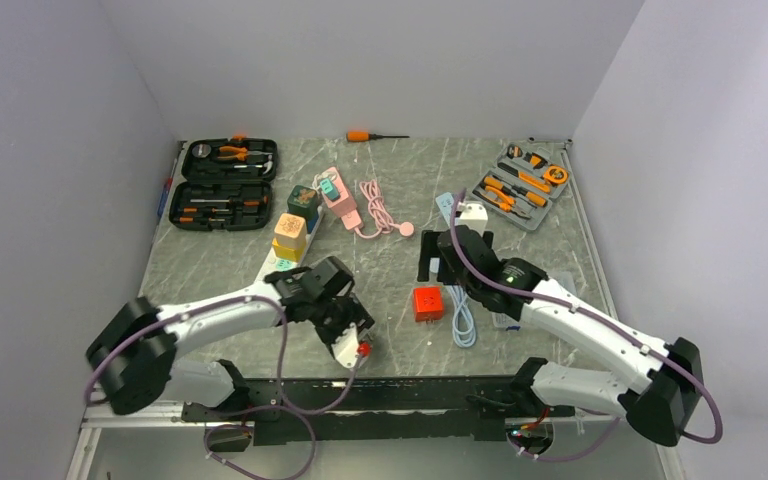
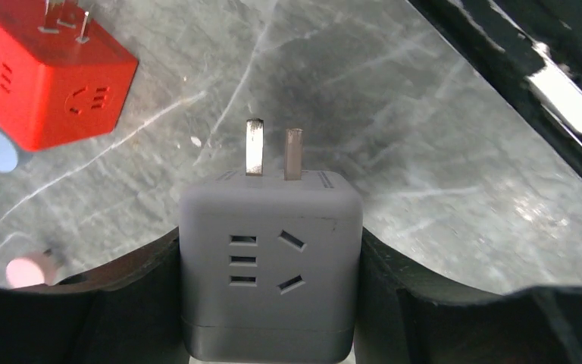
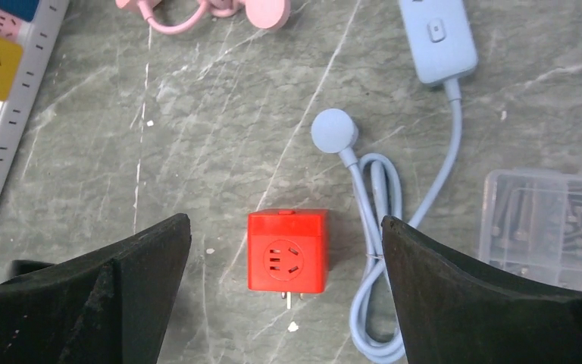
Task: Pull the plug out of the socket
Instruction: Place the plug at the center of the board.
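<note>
Top external view, left to right: an open black tool case (image 1: 225,185) lies at the back left corner of the desk (image 1: 400,170). A white power strip (image 1: 278,262) carrying coloured cube adapters runs diagonally just beside it. Near the front edge, left of centre, the left gripper (image 1: 352,338) is clamped on the grey cube plug (image 2: 271,280), which is apart from the strip. That plug has rounded corners, 2 flat metal prongs (image 2: 254,146) pointing away from the wrist, and 3 level slots beside 2 slanted ones on its facing side. A red cube plug (image 3: 286,250) lies at the desk's centre below the right gripper (image 3: 286,227), whose jaws stand wide apart. A blue switched cable (image 3: 437,45) lies just beside it. A grey tool tray (image 1: 520,185) sits at the back right.
</note>
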### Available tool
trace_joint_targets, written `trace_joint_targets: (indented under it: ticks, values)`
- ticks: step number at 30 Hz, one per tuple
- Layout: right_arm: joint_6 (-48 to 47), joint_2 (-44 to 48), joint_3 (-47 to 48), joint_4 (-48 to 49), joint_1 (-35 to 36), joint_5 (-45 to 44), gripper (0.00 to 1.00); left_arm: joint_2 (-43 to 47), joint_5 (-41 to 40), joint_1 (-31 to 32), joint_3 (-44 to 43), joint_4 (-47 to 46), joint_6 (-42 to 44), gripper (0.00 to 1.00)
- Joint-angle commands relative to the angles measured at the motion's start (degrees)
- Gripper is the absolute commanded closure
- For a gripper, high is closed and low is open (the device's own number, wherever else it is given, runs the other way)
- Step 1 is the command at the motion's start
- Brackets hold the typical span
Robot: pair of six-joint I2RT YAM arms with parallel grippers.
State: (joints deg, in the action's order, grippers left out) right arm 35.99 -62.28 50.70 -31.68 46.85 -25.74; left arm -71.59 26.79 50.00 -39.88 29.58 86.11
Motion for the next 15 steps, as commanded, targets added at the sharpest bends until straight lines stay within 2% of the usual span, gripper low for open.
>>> trace_joint_targets:
  ticks: [1,4,11,15]
  values:
    - [-1.7,6.0,-0.3,-1.5,-1.0,-4.4,0.03,-9.5,2.2,2.0,-10.0,-0.2,-2.8,1.0]
    - [-2.5,9.3,-0.3,-1.5,-1.8,-5.8,0.02,-16.9,3.1,2.6,-16.1,4.6,-0.5,1.0]
    - [-3.0,13.1,-1.6,-0.9,-3.4,-5.7,0.0,-28.7,2.9,5.1,-25.3,4.9,-2.9,1.0]
    - [-3.2,13.3,-1.1,-1.3,-4.3,-5.0,0.0,-32.8,0.6,5.2,-26.9,3.3,-1.6,1.0]
